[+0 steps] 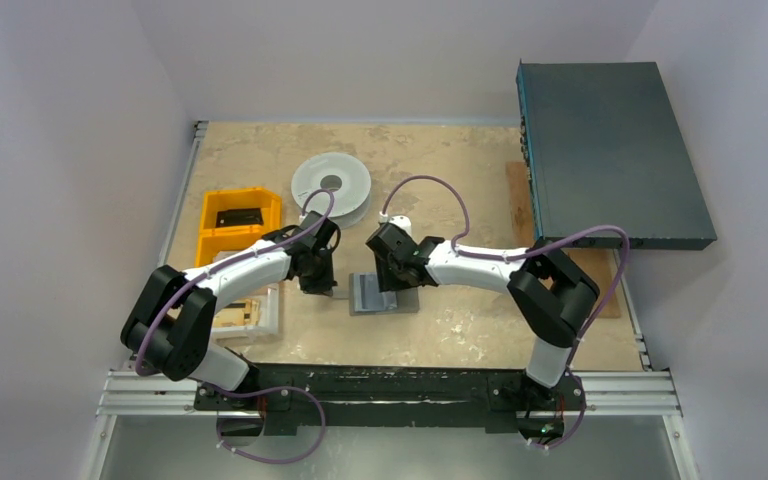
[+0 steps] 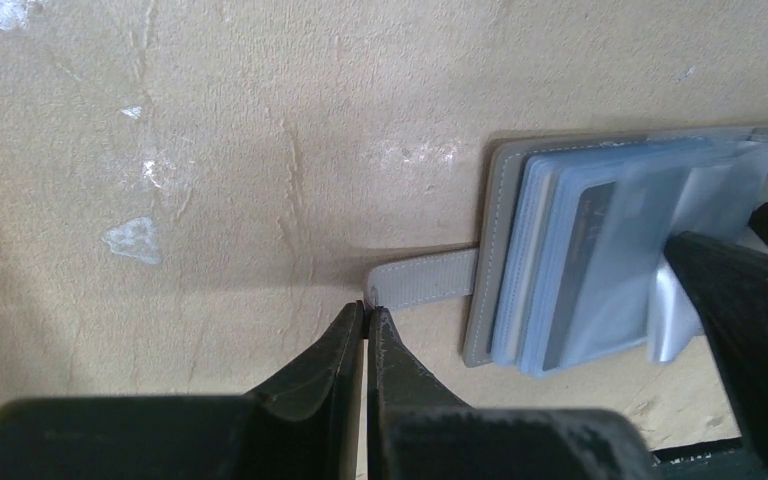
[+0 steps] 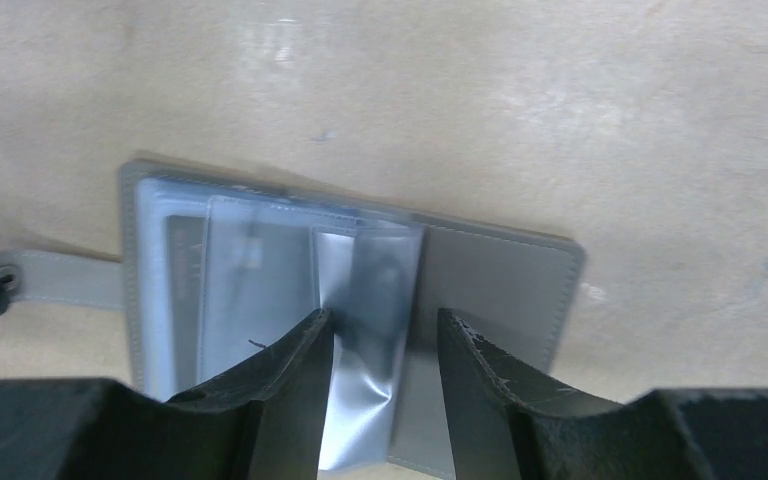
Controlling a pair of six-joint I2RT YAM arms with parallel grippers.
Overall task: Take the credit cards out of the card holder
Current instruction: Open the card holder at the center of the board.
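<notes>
Tan table [image 1: 460, 335] carries the holder [image 1: 372, 296], lying open between both tools: left tool [image 2: 365, 318] pinched shut on its strap [image 2: 425, 280], right tool [image 3: 382, 318] half open astride a raised clear sleeve [image 3: 360, 420], gripping nothing. With the strap pinned, nip a card [image 2: 585, 260] by its edge, not the plastic, and draw it toward the bare table right of the holder. The spool [image 1: 331, 183] sits well beyond the holder.

card holder [image 1: 372, 296], spool [image 1: 331, 183], bins [image 1: 237, 222] on table [image 1: 460, 335]

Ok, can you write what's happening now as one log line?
card holder: open flat | left end effector: shut at strap end | right end effector: open around clear sleeve | cards: inside
</notes>
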